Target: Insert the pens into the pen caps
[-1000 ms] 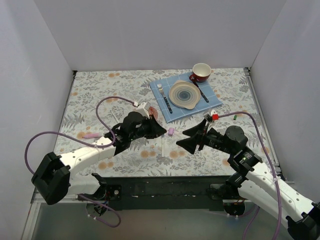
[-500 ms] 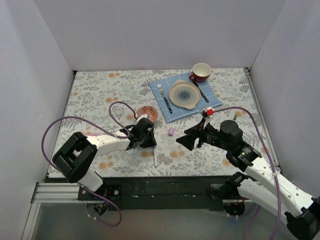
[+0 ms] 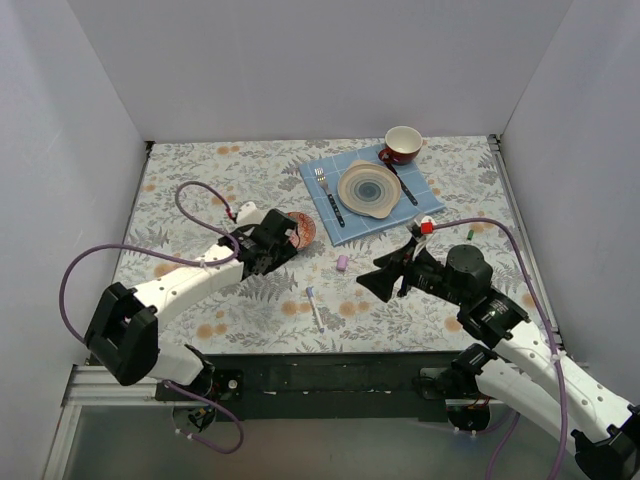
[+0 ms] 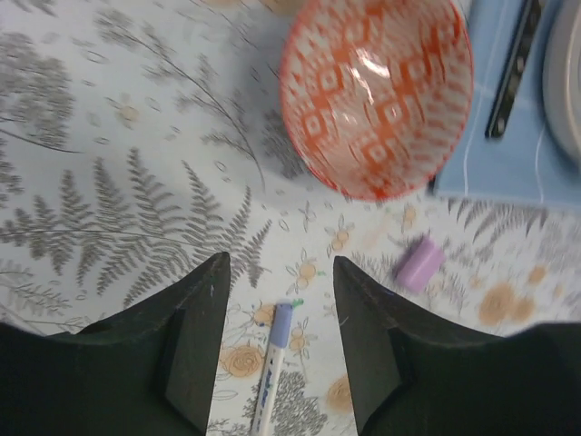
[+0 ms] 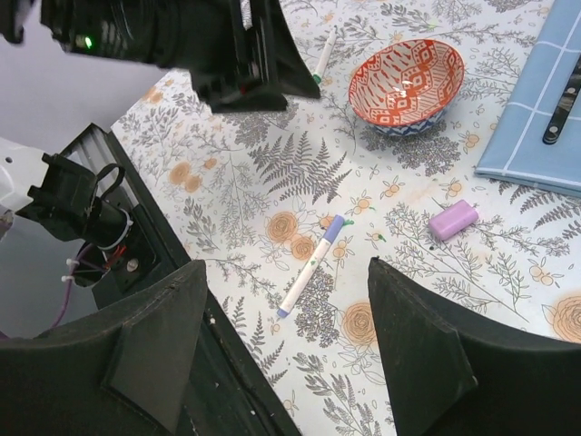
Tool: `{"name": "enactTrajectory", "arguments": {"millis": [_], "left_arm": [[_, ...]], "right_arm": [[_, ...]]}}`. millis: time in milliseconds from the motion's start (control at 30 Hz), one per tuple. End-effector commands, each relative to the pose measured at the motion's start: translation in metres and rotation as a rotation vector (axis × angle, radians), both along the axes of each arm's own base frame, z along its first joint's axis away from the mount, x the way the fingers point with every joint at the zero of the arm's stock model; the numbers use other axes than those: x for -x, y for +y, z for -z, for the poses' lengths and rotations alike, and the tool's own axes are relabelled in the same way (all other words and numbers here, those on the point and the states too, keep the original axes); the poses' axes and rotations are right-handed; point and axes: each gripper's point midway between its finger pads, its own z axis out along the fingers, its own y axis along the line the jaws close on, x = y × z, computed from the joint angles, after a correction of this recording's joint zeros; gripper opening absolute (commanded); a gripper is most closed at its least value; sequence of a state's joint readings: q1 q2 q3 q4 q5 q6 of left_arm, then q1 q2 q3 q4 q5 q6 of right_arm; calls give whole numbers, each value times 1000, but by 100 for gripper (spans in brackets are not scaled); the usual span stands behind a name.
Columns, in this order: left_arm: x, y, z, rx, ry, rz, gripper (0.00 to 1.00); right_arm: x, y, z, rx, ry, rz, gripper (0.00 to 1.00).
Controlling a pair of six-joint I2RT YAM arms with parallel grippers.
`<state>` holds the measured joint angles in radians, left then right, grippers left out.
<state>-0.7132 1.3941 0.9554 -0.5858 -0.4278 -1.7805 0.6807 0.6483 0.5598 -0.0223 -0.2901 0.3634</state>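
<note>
My left end effector (image 4: 280, 272) and right end effector (image 5: 288, 265) are both empty near the red bowl (image 4: 377, 91).

My left jaws are partly spread above the blue-tipped pen (image 4: 272, 363), which lies on the table (image 3: 200, 180) just my side of the bowl. The lilac cap (image 4: 418, 263) lies near it, toward the blue cloth (image 5: 536, 109). My right jaws are wide. Only the right wrist view shows a second white pen (image 5: 325, 54), on the bowl's far side from the cloth.

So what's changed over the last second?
The left arm pulled back toward the red bowl, its jaws opening and leaving the blue-tipped pen lying loose on the table. The right arm, lilac cap and bowl stayed put.
</note>
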Motion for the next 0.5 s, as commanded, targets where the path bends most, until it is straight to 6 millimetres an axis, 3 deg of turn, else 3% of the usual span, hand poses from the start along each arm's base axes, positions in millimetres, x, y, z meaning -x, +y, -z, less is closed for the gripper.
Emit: {"name": "enactTrajectory", "arguments": {"millis": [0,33,100,133,200,233,267,333,467], "left_arm": [[2,100,-23,-42,-1,-479,50],[-7,118,-27,-7,-8,-544,52],[-8,126,-27,61,17,-536,55],[-19,141,-30,92,-5,-572,55],[-25,155,-32,64,-28,-575,56],[-11,178,-24,13,30,-681,56],[-8,190,-25,23,46,-782,57],[-3,210,-11,38,125,-887,59],[-1,217,20,131,260,-955,59]], "right_arm": [[-2,2,-5,-32,-20,-1,78],[-1,3,-2,-29,-15,-6,77],[-1,3,-1,-30,-16,-7,77],[-1,2,0,-28,-16,-5,77],[-1,2,0,-27,-26,-3,77],[-3,1,-1,-28,-29,7,77],[-3,1,-1,-28,-32,5,77],[-4,2,-1,-27,-34,4,77],[-5,4,-3,-22,-38,-7,77]]}}
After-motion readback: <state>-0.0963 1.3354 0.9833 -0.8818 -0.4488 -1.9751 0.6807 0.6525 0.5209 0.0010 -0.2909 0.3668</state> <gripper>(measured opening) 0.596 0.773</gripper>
